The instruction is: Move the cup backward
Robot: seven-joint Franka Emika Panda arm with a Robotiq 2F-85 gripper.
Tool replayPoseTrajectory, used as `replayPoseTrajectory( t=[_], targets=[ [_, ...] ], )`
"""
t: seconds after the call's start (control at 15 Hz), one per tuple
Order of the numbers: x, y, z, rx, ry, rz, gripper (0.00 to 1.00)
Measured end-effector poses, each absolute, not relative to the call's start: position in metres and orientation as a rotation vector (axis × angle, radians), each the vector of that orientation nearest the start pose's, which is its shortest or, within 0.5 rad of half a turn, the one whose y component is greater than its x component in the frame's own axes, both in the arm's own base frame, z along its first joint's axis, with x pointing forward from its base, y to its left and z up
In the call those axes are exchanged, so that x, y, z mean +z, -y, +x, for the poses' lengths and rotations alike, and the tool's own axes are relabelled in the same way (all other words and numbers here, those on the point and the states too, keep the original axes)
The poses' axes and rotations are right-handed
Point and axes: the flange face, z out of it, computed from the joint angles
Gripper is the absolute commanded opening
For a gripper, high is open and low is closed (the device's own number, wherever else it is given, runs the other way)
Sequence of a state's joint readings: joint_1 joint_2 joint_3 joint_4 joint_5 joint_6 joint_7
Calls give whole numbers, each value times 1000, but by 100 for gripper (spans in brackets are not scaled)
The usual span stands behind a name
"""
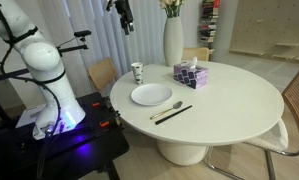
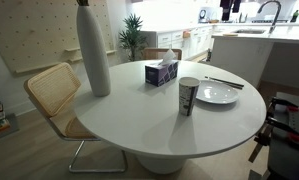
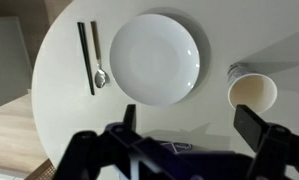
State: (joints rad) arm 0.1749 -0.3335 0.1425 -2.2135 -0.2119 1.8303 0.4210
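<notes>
Standing beside the plate (image 3: 154,58), cup (image 3: 252,92) lies well below spread jaws

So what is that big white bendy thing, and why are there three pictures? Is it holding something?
The white bendy thing is a robot arm. Its hand, called a gripper, hangs high above a round white table. Two pictures come from cameras standing in the room; the third looks straight down from a camera on the arm's wrist. On the table are a plate, a small patterned cup, a spoon, dark chopsticks, a tissue box and a tall vase. The gripper is open and holds nothing.
</notes>
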Motion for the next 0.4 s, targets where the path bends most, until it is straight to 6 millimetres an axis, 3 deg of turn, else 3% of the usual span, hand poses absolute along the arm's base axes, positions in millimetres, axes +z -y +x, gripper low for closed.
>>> replayPoseTrajectory(
  t=[0.2, 0.4],
  targets=[
    [519, -78, 395, -84, -102, -3389, 100],
    [523, -66, 377, -110, -112, -3384, 100]
  ],
)
